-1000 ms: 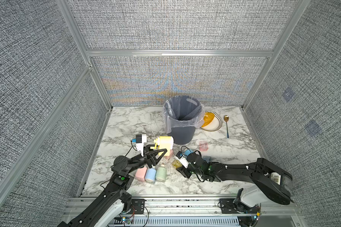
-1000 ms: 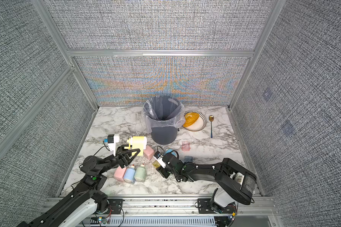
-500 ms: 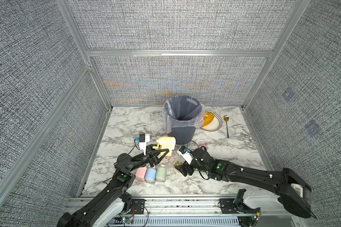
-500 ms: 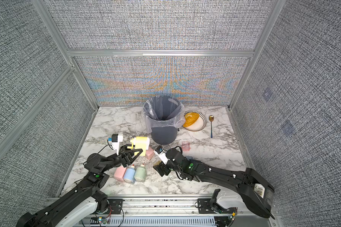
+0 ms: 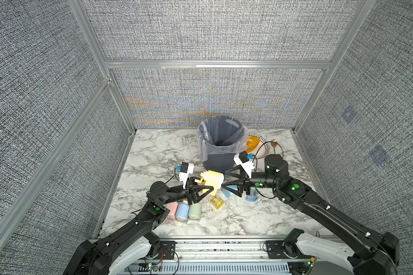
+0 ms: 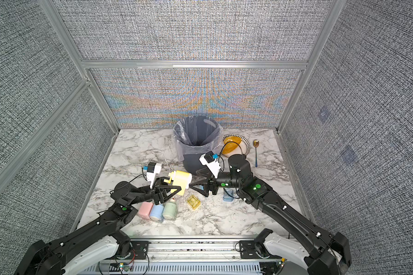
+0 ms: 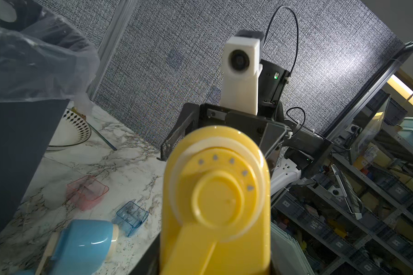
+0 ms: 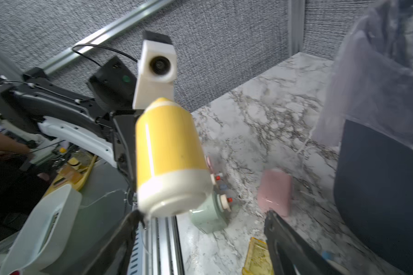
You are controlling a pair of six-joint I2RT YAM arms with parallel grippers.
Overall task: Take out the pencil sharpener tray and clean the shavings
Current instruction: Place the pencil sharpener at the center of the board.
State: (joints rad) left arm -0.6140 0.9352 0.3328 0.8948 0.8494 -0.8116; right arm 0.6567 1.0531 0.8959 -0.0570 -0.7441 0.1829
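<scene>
My left gripper (image 5: 209, 189) (image 6: 178, 189) is shut on the yellow pencil sharpener (image 5: 214, 179) (image 6: 180, 178) and holds it above the table. In the left wrist view its crank end (image 7: 216, 202) fills the space between the jaws. My right gripper (image 5: 225, 180) (image 6: 194, 179) is open and faces the sharpener's white end (image 8: 174, 197), with one finger on each side of it. The yellow tray (image 5: 217, 202) (image 6: 194, 202) (image 8: 258, 258) lies loose on the marble below, with shavings (image 8: 256, 262) in it and specks (image 6: 202, 210) scattered around it.
A grey lined bin (image 5: 221, 142) stands behind both grippers, with a plate (image 5: 260, 152) and a spoon (image 6: 256, 152) to its right. Pink (image 5: 171, 209), blue (image 5: 182, 210) and green (image 5: 194, 210) sharpeners lie front left. A blue sharpener (image 5: 228, 192), a blue tray (image 5: 251, 196) and a pink tray (image 7: 86, 192) lie nearby.
My right gripper has let go of the yellow tray on the table, opened, and risen to the sharpener's end. My left gripper has moved the sharpener a little to the right.
</scene>
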